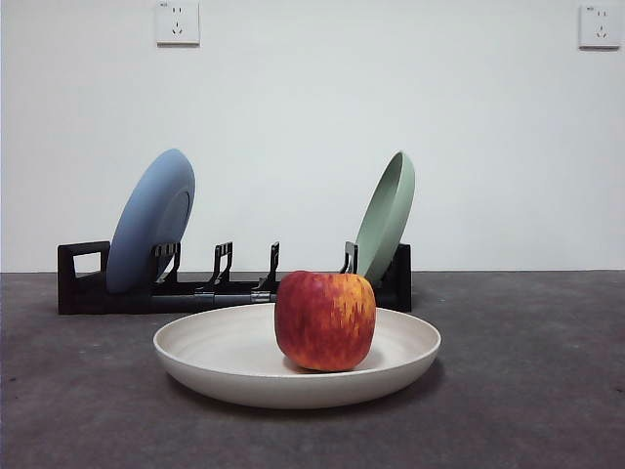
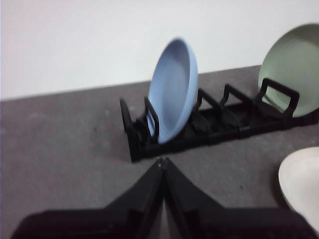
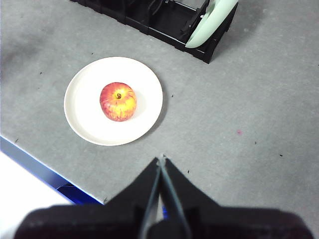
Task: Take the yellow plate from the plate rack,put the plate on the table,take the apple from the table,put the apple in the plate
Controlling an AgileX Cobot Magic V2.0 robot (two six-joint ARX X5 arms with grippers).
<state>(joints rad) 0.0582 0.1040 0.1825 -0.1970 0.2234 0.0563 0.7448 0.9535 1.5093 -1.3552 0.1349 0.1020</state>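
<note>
Since the apple (image 1: 325, 320) already sits inside the yellow plate (image 1: 210, 357), slightly off centre, you can judge the task as good as complete. Expect the apple to be firm, smooth and prone to rolling; grip it across its widest part if you must reseat it. Its skin is red with yellow-orange streaks, stem up. The plate is cream, matte, shallow and rigid, probably light; it lies flat on the table (image 1: 88, 410) in front of the plate rack (image 1: 83, 283), which holds the blue plate (image 1: 151, 220) and the green plate (image 1: 386, 217). Left gripper (image 2: 162, 162) and right gripper (image 3: 160, 160) hang clear, jaws closed together, holding nothing.
</note>
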